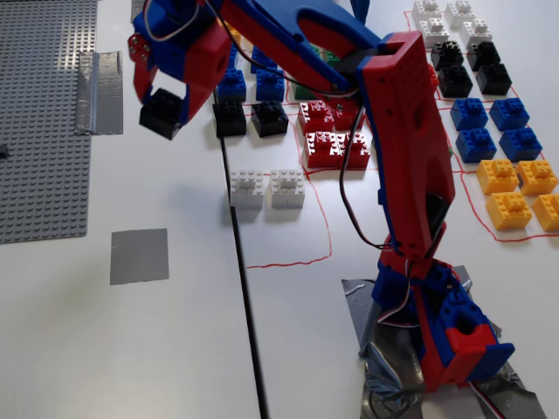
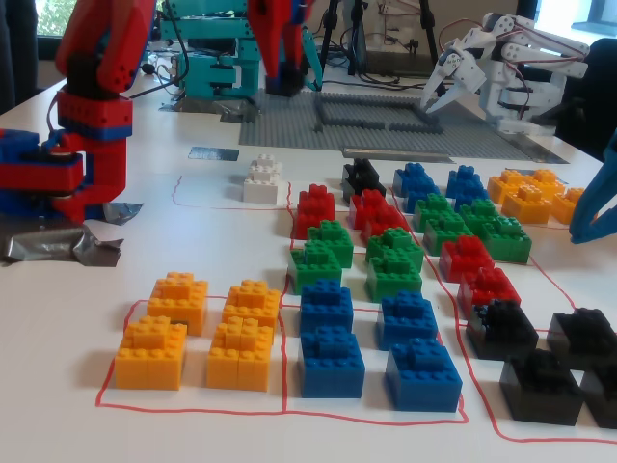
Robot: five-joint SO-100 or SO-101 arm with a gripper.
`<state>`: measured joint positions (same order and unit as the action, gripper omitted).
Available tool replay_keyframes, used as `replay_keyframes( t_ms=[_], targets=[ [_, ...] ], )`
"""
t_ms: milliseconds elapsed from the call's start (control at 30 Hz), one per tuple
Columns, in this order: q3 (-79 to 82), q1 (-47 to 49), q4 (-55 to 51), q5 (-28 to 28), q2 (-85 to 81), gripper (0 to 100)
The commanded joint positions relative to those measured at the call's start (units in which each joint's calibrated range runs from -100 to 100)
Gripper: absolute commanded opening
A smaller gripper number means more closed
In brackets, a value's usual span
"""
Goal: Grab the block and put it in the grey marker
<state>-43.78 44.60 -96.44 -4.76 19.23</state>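
Block first, since the whole job turned on it: it sat clamped between the 2 fingers of the gripper, lifted clear of the white table, so the grab looked done and the carry was the step in hand.

Going by size, and placing everything against the grey marker: the table ran under all of it. The big grey studded baseplate lay just beyond the marker, toward the top left of a fixed view. The red and blue arm reached in from well to the marker's right, its base taped down on the far side of the black line from the marker. The sorted bricks sat in red-outlined pens, also right of that line and further up the picture than the marker. A wrinkled strip of grey tape lay on the baseplate's edge, above the marker in that view. The marker itself was a smooth, bare square with nothing on it. The block hung above the marker in the picture and slightly right of it, near the wrinkled strip.

In another fixed view the gripper and the marker could not be made out.

The next move, as I judged it, called for swinging the block down the picture and a little left, lowering it square onto the marker, and only then letting the fingers part. The wrinkled strip nearby was the tempting wrong target.
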Motion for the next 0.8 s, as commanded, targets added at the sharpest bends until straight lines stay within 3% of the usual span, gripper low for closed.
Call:
replay_keyframes(
  t_ms=[0,267,767],
  targets=[
    [-3.9,5.0,0.4,-0.8,-5.7,0],
    [4.0,12.4,1.3,-2.9,-5.7,0],
    [20.3,8.3,9.3,-4.3,-5.5,0]
  ],
)
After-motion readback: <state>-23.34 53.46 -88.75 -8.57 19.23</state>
